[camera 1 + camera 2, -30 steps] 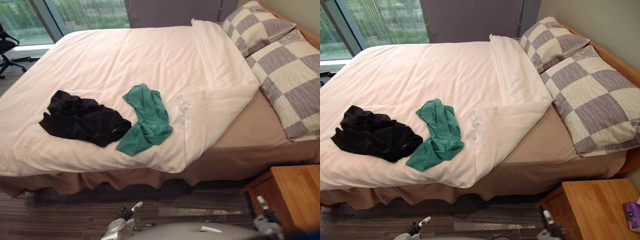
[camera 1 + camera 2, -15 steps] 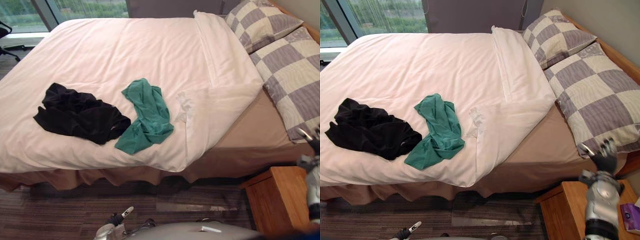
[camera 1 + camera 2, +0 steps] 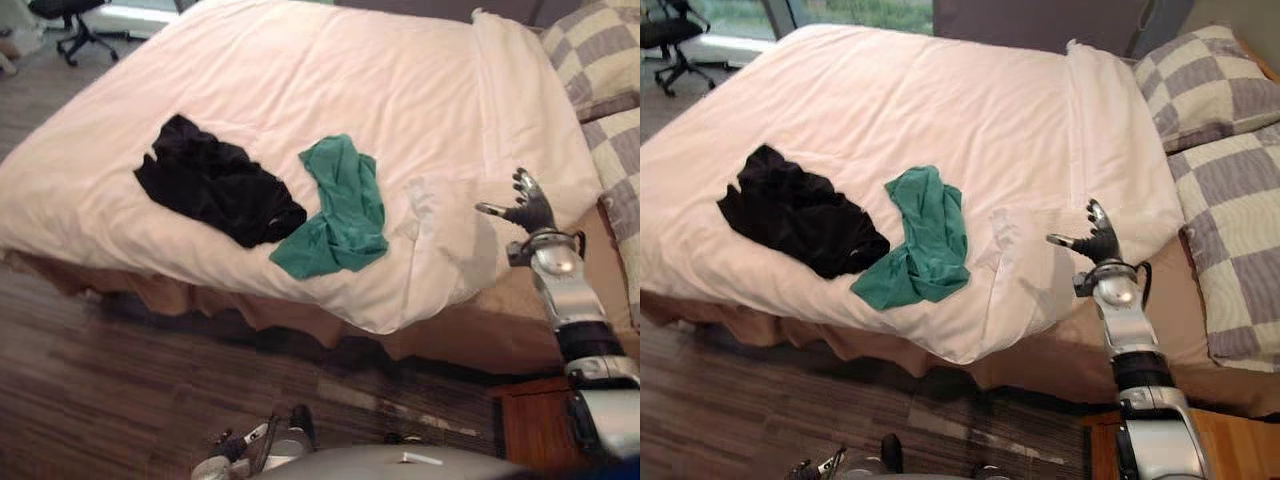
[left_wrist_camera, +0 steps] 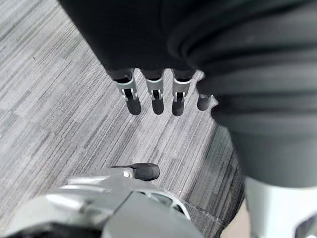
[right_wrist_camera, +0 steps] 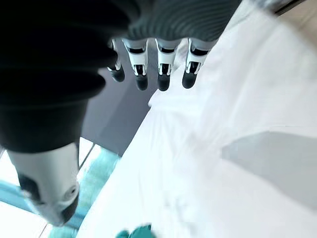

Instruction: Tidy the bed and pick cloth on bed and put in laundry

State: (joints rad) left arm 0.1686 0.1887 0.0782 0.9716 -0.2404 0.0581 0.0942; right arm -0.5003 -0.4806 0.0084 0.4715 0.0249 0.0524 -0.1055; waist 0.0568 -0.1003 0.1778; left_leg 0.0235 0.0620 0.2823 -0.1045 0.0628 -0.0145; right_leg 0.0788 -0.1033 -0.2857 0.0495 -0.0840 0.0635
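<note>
Green and black cloths on the bed, both hands holding nothing.

The green cloth [image 3: 338, 208] lies crumpled on the white duvet [image 3: 350, 80] near the bed's [image 3: 770, 325] close edge. The black cloth [image 3: 215, 182] is bunched at its 9 o'clock, and the two touch where the green tail runs down. At the green cloth's 3 o'clock the right hand [image 3: 1095, 235] is raised over the turned-back corner of the duvet, its fingers [image 5: 140, 69] straight and spread, thumb held apart, closed on nothing; whether it touches the duvet cannot be told. Checked pillows [image 3: 1230, 150] lie at 2 o'clock. The left hand [image 4: 156, 94] hangs low at 6 o'clock over the wood-grain floor [image 4: 59, 99], fingers straight and relaxed, thumb apart.
</note>
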